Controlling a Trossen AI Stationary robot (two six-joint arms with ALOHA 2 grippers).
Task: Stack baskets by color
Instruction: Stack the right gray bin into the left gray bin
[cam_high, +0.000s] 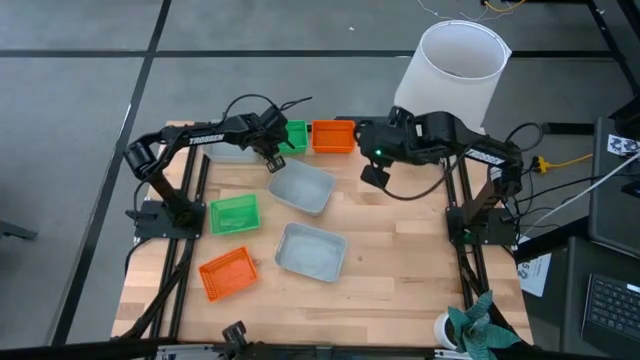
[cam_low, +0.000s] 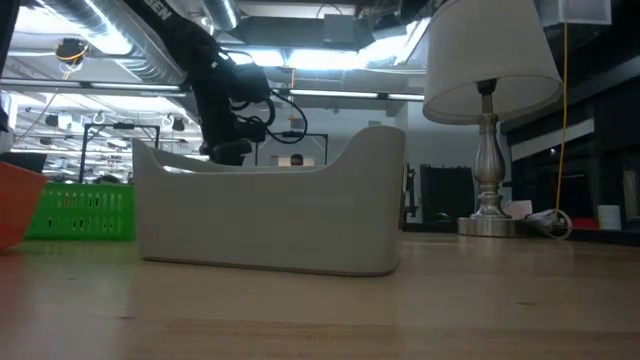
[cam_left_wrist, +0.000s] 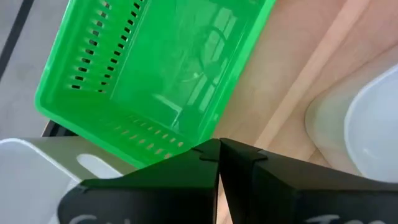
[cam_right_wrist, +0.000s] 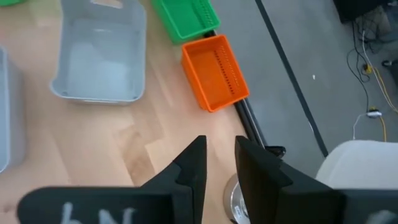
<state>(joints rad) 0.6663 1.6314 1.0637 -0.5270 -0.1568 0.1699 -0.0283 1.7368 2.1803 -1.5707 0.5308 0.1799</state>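
High view shows you little stacked: baskets (cam_high: 305, 188) lie scattered singly across the surface (cam_high: 400, 260). Left end effector (cam_high: 272, 160) pinched empty at far edge; right end effector (cam_high: 374, 175) parted narrowly, empty.

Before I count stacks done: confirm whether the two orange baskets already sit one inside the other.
No: in the high view one orange basket sits at the table's far edge while the other orange basket lies apart near the front-left corner.

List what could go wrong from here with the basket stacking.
1. The green slotted plastic basket and the orange slotted plastic basket sit at the wooden table's far edge; a nudge might tip them off.
2. The left gripper, fingers shut, hangs near the green basket and could bump it.
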